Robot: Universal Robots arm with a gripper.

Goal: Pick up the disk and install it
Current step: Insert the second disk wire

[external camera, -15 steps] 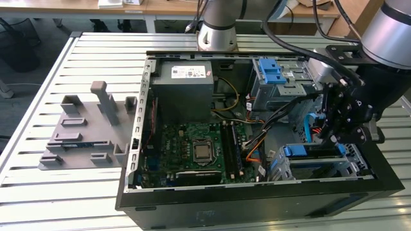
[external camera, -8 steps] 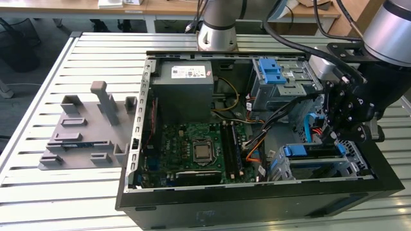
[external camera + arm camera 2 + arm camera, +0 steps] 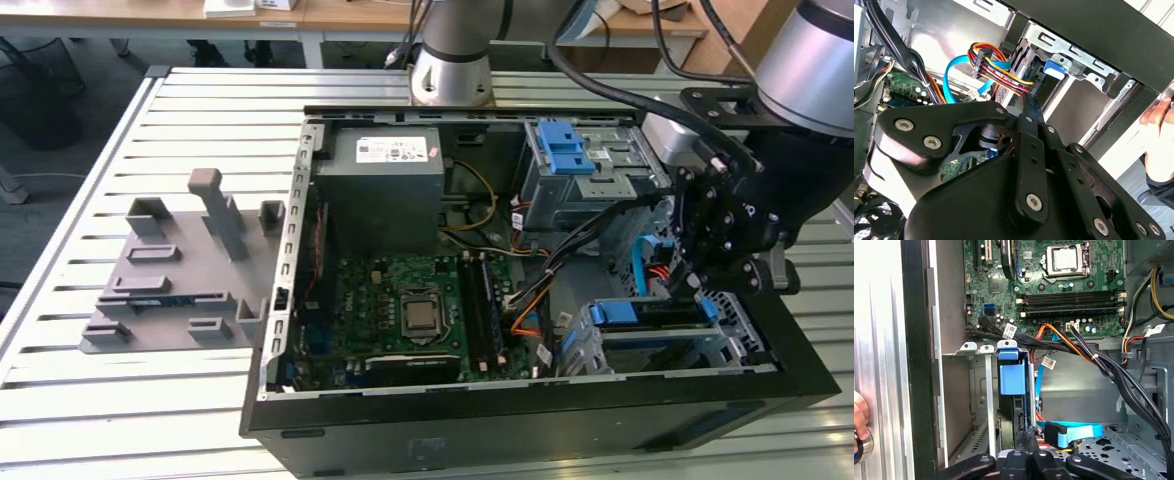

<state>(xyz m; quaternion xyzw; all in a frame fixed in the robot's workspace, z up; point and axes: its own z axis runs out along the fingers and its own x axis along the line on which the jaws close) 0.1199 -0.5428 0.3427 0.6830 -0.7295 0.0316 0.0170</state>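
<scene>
The disk (image 3: 1012, 390) stood on edge in the metal drive cage (image 3: 985, 390) at the near corner of the open computer case (image 3: 287, 300), directly beneath the gripper (image 3: 1026, 440). The jaws were drawn close together at the disk's upper edge; a firm grip could not be told. Its blue plastic frame and dark side showed, with a blue data cable (image 3: 1074, 431) just beside it.

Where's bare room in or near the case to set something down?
Free: slatted table below the grey fixture, and the empty slot beside the disk. Crowded: cables between motherboard and drive cages, where the gripper works.
</scene>
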